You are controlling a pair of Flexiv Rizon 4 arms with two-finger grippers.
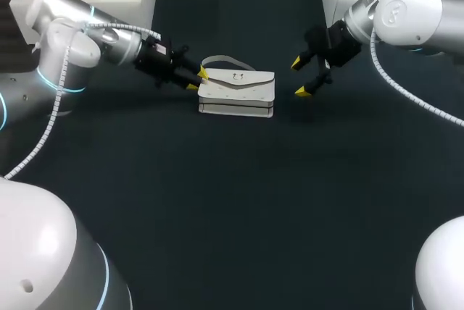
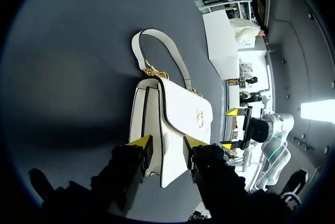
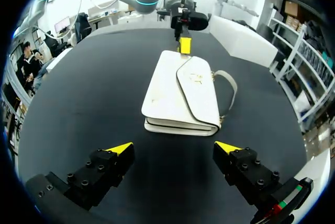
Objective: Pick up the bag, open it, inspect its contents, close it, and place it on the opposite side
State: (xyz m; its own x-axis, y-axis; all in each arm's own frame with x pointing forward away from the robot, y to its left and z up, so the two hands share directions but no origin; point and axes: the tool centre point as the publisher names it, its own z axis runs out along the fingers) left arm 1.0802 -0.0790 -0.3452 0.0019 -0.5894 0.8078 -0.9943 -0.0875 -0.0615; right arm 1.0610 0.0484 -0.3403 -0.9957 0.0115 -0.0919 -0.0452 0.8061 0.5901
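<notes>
Bag: white, smooth leather-look skin with a slight sheen, and dark piping on the flap edge. Strap has the same smooth white finish. Clasp and strap rings are shiny gold metal. Table: dark, matt, cloth-like. Left gripper and right gripper: matt black hard fingers with flat yellow plastic-looking tips. Socket screws show on the right one. Left arm and right arm: satin silver-grey shells. White ribbed hose on the left.
</notes>
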